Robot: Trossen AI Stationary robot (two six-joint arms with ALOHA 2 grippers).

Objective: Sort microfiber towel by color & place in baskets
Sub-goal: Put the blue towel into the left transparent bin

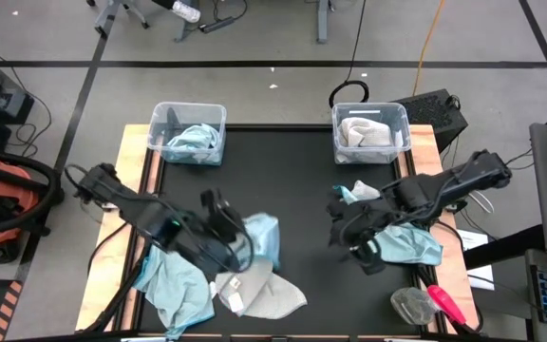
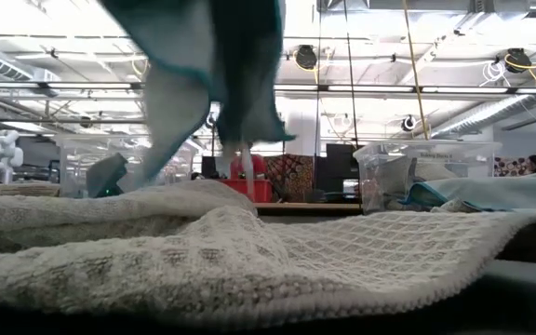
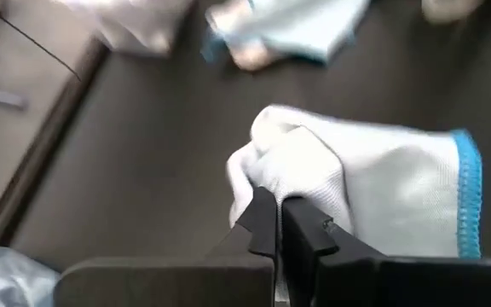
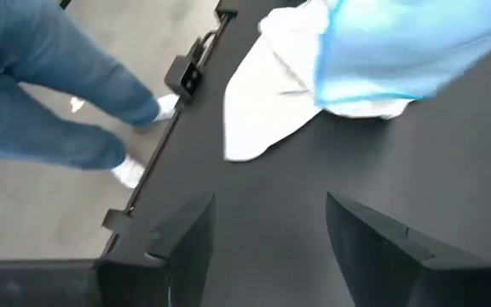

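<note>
Seen from above, with the near table edge at six o'clock: nearest, at about six o'clock, a pale grey-white waffle towel lies crumpled on the black mat; in the low view this towel fills the foreground. Just beside it, toward seven o'clock, a light blue towel lies heaped under the left arm. At five o'clock, at the mat's corner, sit a clear crumpled wrapper and a red tool. A step farther in, left of centre, the left gripper has its fingers pinched together on a pale blue towel with a teal hem; the left wrist view shows the two dark fingers closed on a fold of that cloth, and the low view shows it hanging clear above the table. Right of centre, at about four o'clock, the right gripper hovers over bare mat with its fingers spread apart and nothing between them; another light blue towel lies just beside it, and a small blue-and-white towel lies just beyond. The right wrist view also shows a person's legs in blue jeans standing on the floor past the table edge. Farthest, along the far edge, stand the two clear baskets: the left basket at eleven o'clock holds a blue towel, and the right basket at one o'clock holds a white towel.
</note>
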